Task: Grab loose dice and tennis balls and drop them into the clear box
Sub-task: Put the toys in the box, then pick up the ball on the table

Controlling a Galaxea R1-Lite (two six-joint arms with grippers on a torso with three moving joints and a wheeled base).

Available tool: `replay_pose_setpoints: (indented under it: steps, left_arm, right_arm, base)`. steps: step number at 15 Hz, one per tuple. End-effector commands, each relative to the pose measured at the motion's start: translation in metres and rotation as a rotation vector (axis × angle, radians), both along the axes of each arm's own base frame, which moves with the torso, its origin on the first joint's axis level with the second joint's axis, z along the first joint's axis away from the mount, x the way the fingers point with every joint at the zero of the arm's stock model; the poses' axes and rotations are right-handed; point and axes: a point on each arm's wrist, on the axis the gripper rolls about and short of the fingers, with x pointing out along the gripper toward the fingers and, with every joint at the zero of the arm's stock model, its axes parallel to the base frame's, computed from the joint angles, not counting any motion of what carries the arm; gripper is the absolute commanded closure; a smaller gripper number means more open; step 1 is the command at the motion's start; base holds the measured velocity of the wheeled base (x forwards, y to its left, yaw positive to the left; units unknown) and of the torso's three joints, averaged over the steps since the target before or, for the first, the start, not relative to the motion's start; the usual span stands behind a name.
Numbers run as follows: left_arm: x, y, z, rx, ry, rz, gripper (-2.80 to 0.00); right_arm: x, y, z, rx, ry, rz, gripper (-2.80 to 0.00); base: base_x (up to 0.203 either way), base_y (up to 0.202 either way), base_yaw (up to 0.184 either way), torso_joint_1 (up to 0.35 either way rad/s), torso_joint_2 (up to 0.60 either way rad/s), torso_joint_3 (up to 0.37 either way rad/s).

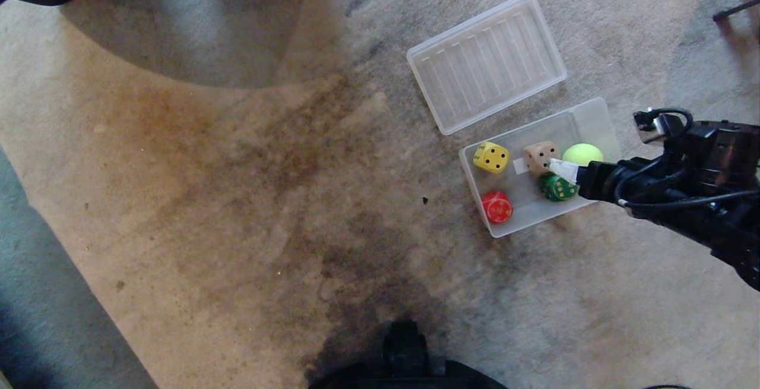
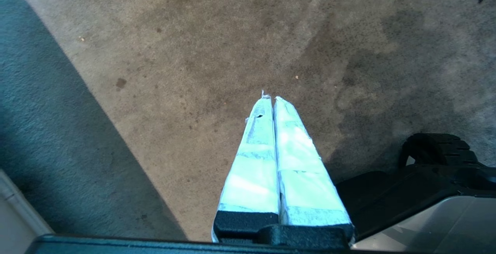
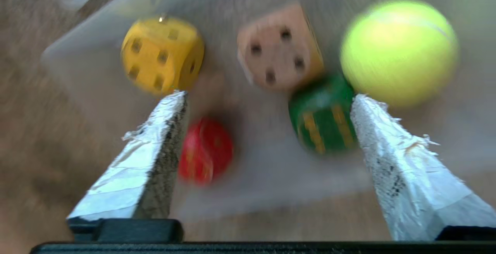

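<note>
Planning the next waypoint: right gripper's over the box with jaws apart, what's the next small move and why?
Probably move the right gripper sideways to the right, away from the clear box. Its jaws stand wide and empty, and the dice and a tennis ball already lie inside.

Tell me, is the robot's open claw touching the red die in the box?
Apart. The right wrist view shows the right gripper with fingers spread wide, empty; the head view shows the red die clear of its tip.

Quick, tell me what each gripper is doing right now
Left gripper: closed, empty, parked over the carpet.
Right gripper: open, holding nothing, above the clear box.
</note>
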Motion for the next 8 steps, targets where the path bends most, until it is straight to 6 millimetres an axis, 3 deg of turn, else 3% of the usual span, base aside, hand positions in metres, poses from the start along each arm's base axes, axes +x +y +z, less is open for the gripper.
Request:
replay_pose_setpoints:
  steps: [1, 2, 4, 6, 8]
  left_arm:
    - [0.0, 0.0, 0.0, 0.0, 0.0, 0.001, 0.0]
    - [0.0, 0.0, 0.0, 0.0, 0.0, 0.001, 0.0]
    - [0.0, 0.0, 0.0, 0.0, 0.0, 0.001, 0.0]
    - [0.0, 0.0, 0.0, 0.0, 0.0, 0.001, 0.0]
    - [0.0, 0.0, 0.0, 0.0, 0.0, 0.001, 0.0]
  right_arm:
    - [-0.048, -0.008, 0.035, 0.006, -0.063, -0.01, -1.29]
    - [-0.075, -0.012, 0.044, 0.004, -0.053, -0.018, 0.0]
    - [-0.114, -0.018, 0.044, -0.007, 0.02, -0.031, 0.0]
    - [-0.165, -0.023, 0.046, -0.025, 0.044, -0.037, 0.0]
    - [-0.206, -0.026, 0.032, -0.059, 0.099, -0.036, 0.0]
  base:
    - [0.0, 0.0, 0.0, 0.0, 0.0, 0.0]
    - [0.0, 0.0, 0.0, 0.0, 0.0, 0.0]
    - [0.0, 0.0, 0.0, 0.0, 0.0, 0.0]
    - [0.0, 0.0, 0.0, 0.0, 0.0, 0.0]
    - [0.0, 0.0, 0.0, 0.0, 0.0, 0.0]
